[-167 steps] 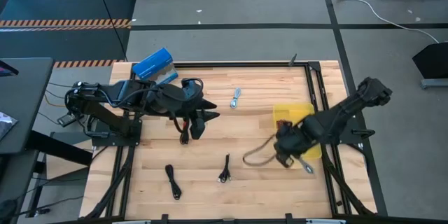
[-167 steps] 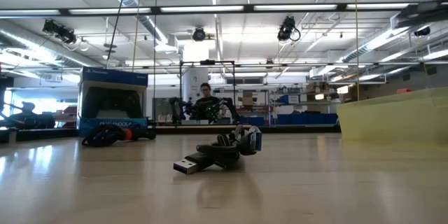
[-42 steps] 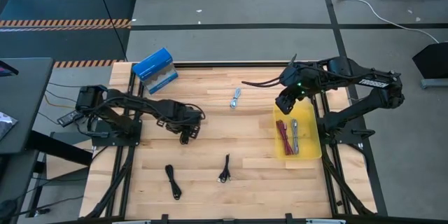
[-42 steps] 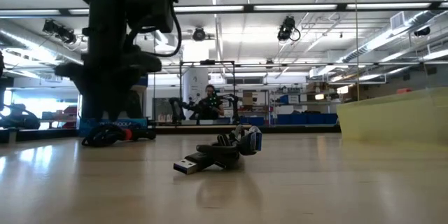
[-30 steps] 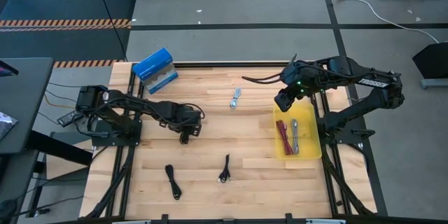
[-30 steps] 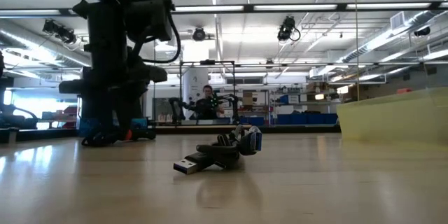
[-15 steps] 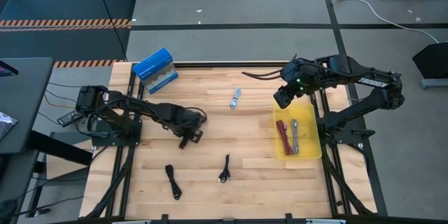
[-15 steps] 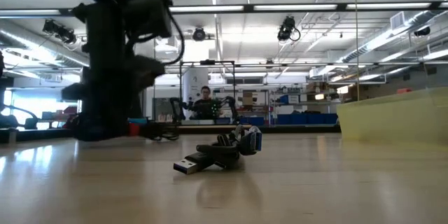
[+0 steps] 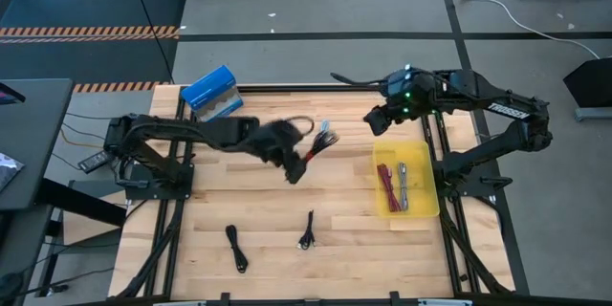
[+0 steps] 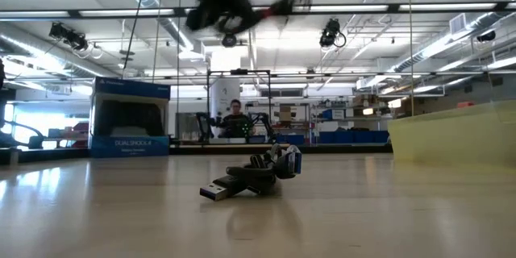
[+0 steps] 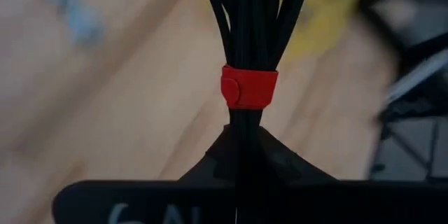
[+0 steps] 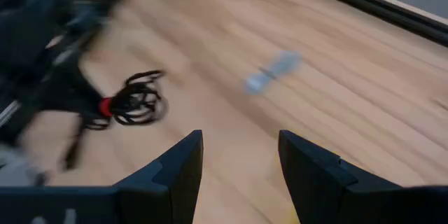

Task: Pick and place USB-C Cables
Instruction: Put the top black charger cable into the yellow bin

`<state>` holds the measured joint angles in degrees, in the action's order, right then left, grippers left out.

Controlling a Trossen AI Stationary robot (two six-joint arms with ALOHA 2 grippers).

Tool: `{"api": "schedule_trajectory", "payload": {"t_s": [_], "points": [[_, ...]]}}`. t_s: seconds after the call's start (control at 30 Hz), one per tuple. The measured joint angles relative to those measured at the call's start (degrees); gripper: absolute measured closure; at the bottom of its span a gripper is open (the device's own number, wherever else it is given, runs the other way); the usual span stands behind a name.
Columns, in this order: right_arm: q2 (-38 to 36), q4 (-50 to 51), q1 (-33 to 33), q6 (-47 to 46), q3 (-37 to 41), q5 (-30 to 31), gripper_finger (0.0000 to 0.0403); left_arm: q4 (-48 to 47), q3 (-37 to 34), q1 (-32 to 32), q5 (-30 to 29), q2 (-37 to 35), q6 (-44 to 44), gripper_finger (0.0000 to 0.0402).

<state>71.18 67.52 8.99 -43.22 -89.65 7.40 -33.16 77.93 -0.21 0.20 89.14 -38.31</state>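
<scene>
My left gripper hangs over the middle of the table, shut on a bundle of black USB-C cable bound by a red tie. The low view shows the gripper high above the table. My right gripper stands open and holds nothing, above the far left corner of the yellow tray. A maroon cable and a silver-grey one lie in the tray. A pale blue-white cable and two black cables lie on the table. My left gripper pinches the black bundle between its two fingers at the gathered strands just behind the red tie. The loops stick out beyond the fingertips. The bundle is lifted clear of the table.
A blue box lies at the table's far left corner. The black frame rail runs along the far edge. One black cable lies close in front of the low camera. A person sits in the room far behind the table.
My left gripper has shut on the black bundle on the left half of the table, lifted it clear and swung up and toward the table's right, toward the tray. My right gripper has moved up and toward the far edge and the left, and opened.
</scene>
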Motion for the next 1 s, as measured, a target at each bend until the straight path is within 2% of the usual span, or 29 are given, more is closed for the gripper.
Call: {"api": "schedule_trajectory", "payload": {"t_s": [0.13, 0.33, 0.5, 0.77, 1.0], "points": [[0.0, -11.0, -0.6, 3.2, 0.0, -5.8, 0.0210, 0.3, 9.3, 0.0, -1.7, 0.0, 3.9, 0.0379], [0.0, -24.0, -2.1, 6.2, 0.0, -7.1, 0.0210, 0.1, 16.1, 0.0, -2.4, 0.0, 6.1, 0.0379], [0.0, -26.6, -3.4, 10.5, 0.0, -7.5, 0.0210, 0.7, 16.8, 0.0, -2.5, 0.0, 6.0, 0.0379], [0.4, -27.4, -4.0, 11.9, 0.0, -7.3, 0.0210, 4.0, 16.8, 0.0, -2.5, 0.0, 6.0, 0.0377], [3.3, -36.5, -4.0, 14.7, 0.0, -6.4, 0.0210, 5.8, 16.8, 0.0, -2.5, 0.0, 5.6, 0.0374]]}}
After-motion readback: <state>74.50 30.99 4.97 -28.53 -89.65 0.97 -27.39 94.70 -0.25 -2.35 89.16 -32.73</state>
